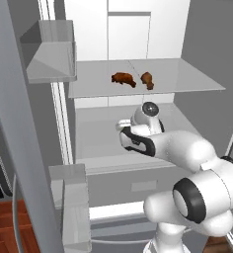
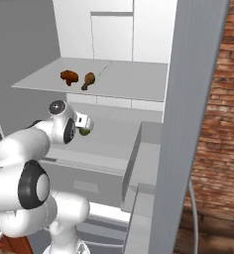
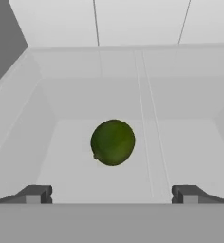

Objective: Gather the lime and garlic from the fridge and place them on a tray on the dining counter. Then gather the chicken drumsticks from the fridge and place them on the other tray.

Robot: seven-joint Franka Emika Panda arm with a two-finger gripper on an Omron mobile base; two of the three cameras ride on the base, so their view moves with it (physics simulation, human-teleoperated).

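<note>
The small round dark green lime point(image 3: 112, 142) is seen on a lower shelf of the open white-lined fridge point(image 1: 138, 29), ahead of the empty, fully spread hand point(image 3: 111, 193); the lime should be centred before closing, lest it roll.

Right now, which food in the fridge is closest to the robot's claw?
The lime, on the lower shelf straight ahead of the open gripper. Both chicken drumsticks lie on the shelf above.

**Flat, even rendered light**

Bright and diffuse throughout; no glare. The fridge point(image 1: 138, 29) interior reads pale white-grey, with soft shading under its shelves. The lime point(image 3: 112, 142) shows gentle shading (darker below). Edges look slightly soft, without visible distortion.
</note>
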